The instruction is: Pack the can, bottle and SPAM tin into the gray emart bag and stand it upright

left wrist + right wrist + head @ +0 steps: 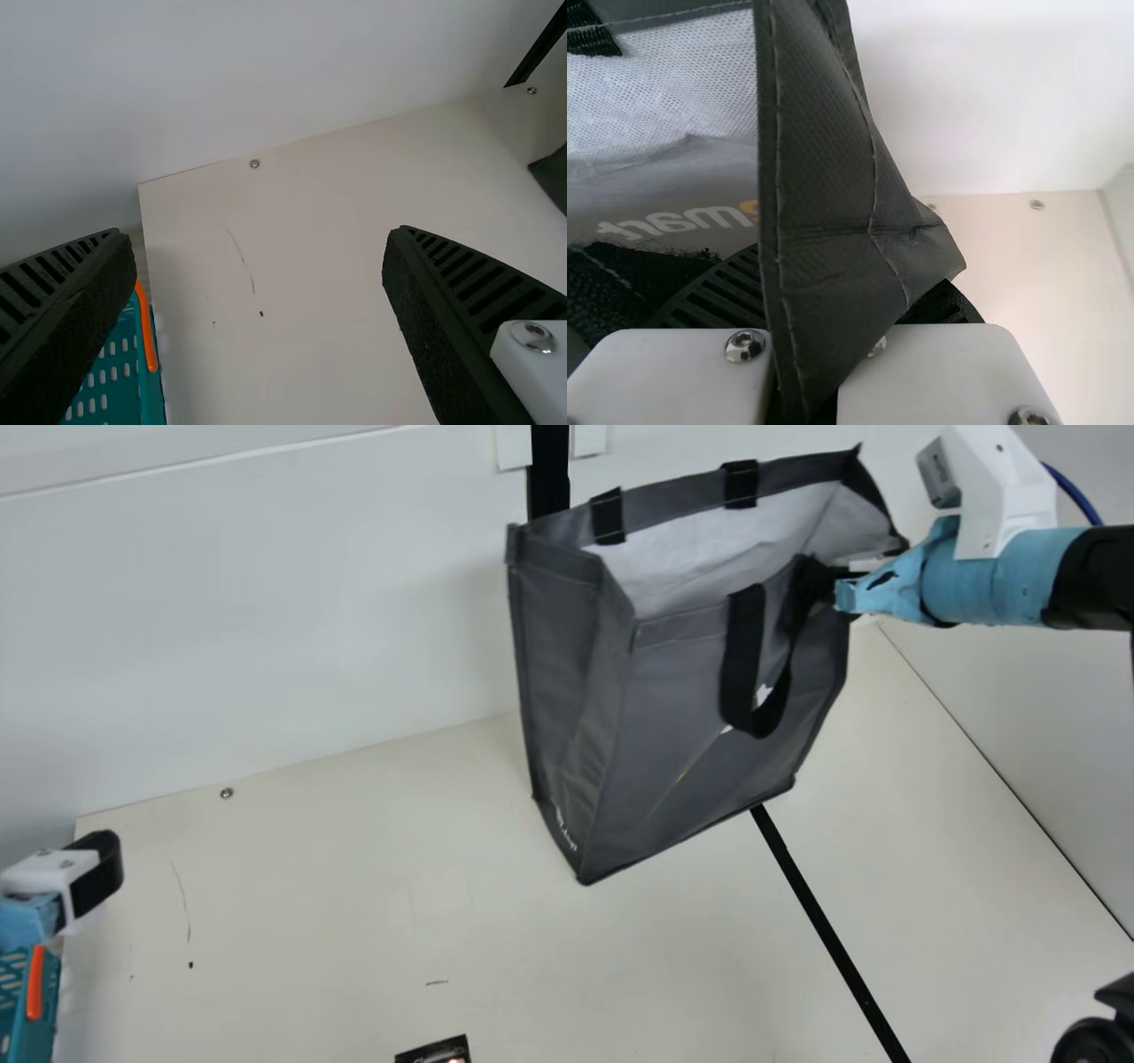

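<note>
The right gripper [850,586] is clenching the gray emart bag [700,708] by its side edge near the open mouth. The bag is hanging at a tilt by the wall [292,602], a black handle [742,655] drooping down its front. The left gripper [96,872], released, is spreading its jaws wide near a teal basket [19,1023].

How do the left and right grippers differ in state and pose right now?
- Left gripper is open with nothing between its fingers; right gripper is shut on the gray bag's upper side.
- Left gripper is at the main view's left edge, by the teal basket; right gripper is at the bag's mouth.
Shared: black ribbed fingers.
</note>
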Controlling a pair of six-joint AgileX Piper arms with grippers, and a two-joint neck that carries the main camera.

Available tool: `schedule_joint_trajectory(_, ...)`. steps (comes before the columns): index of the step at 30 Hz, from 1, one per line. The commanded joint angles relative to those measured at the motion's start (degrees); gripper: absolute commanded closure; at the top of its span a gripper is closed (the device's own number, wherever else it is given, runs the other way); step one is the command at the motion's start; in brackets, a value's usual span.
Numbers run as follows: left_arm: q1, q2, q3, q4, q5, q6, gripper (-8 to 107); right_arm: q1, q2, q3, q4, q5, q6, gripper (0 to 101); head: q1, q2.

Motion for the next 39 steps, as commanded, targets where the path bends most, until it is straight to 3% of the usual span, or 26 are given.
schedule_joint_trajectory(1,0.0,0.0,0.0,0.0,0.0,0.0,9,-1.6,0.4,-0.5,-0.6,0.0,-0.3,101,-1.3,0.0)
schedule_joint_trajectory(20,0.0,0.0,0.0,0.0,0.0,0.0,9,-14.2,5.1,-7.3,-4.8,-0.2,-3.5,101,-1.3,0.0)
schedule_joint_trajectory(31,0.0,0.0,0.0,0.0,0.0,0.0,9,-18.7,6.1,-8.5,-6.8,-0.9,-4.4,101,-1.3,0.0)
schedule_joint_trajectory(39,0.0,0.0,0.0,0.0,0.0,0.0,9,-19.9,5.6,-7.5,-3.6,-0.7,-3.7,75,-1.3,0.0)
